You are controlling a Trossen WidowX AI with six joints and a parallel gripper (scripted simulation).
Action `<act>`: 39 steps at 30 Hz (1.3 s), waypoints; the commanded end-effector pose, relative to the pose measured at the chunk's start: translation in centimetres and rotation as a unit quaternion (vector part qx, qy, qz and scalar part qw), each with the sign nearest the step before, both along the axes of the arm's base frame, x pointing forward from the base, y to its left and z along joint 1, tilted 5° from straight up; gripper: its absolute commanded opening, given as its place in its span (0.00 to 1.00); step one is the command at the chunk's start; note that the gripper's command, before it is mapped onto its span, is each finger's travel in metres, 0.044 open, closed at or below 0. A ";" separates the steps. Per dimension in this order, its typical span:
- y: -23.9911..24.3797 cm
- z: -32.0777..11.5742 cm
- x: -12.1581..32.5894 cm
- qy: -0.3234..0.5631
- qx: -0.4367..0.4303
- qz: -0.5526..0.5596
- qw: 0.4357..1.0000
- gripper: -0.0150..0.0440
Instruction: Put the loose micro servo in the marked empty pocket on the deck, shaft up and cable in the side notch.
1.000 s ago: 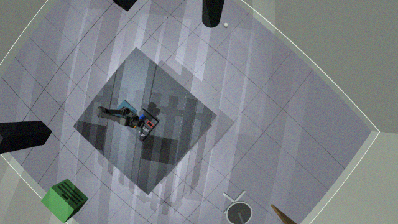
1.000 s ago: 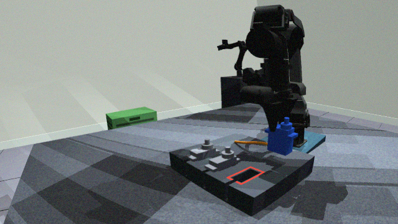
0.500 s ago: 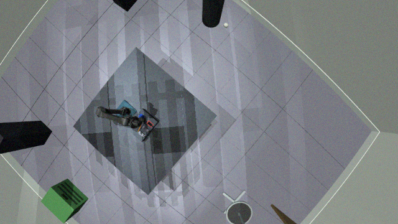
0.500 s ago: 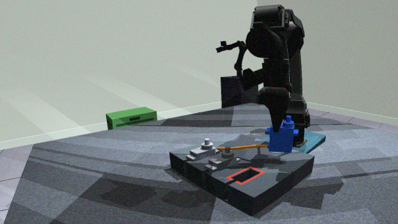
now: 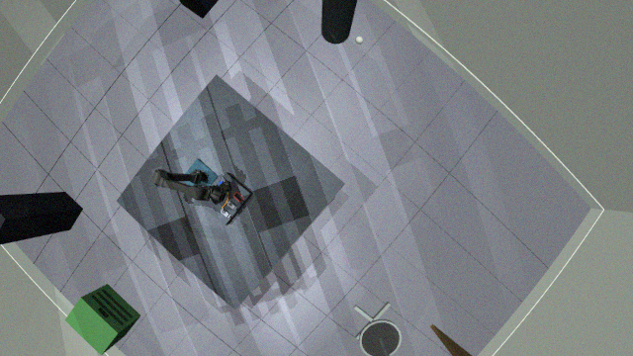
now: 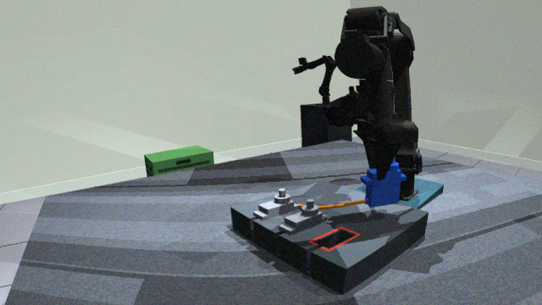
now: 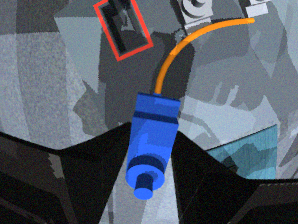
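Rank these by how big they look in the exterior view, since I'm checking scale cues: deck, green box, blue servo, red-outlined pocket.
1. Deck, clearly largest.
2. Green box, though it stands much farther from the camera.
3. Blue servo, held in the gripper.
4. Red-outlined pocket, close to the servo in apparent size, so that order is unsure.

A bare robotics test room, workshop-like in character. The pale grey tiled floor (image 5: 445,148) is ruled by dark grid lines and edged by plain greenish-grey walls (image 6: 127,63). A dark patchwork-grey square desk (image 5: 277,163) stands mid-floor. Off the desk's corners stand a green slotted equipment box (image 5: 101,317), a dark rectangular cabinet (image 5: 35,215) and a round grey stool-like object (image 5: 380,339).
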State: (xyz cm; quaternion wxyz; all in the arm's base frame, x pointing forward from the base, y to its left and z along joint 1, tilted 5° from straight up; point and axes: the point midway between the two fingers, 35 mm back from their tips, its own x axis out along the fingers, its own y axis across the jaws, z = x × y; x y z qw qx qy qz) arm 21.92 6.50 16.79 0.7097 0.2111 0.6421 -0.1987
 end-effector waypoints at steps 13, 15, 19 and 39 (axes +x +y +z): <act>0.0 0.1 0.1 0.001 -0.027 0.259 0.966 0.25; 0.0 0.1 0.1 0.001 -0.028 0.270 0.963 0.25; 0.0 0.1 0.2 0.001 -0.028 0.270 0.963 0.25; -0.3 1.0 7.7 -0.002 -0.029 0.270 0.963 0.25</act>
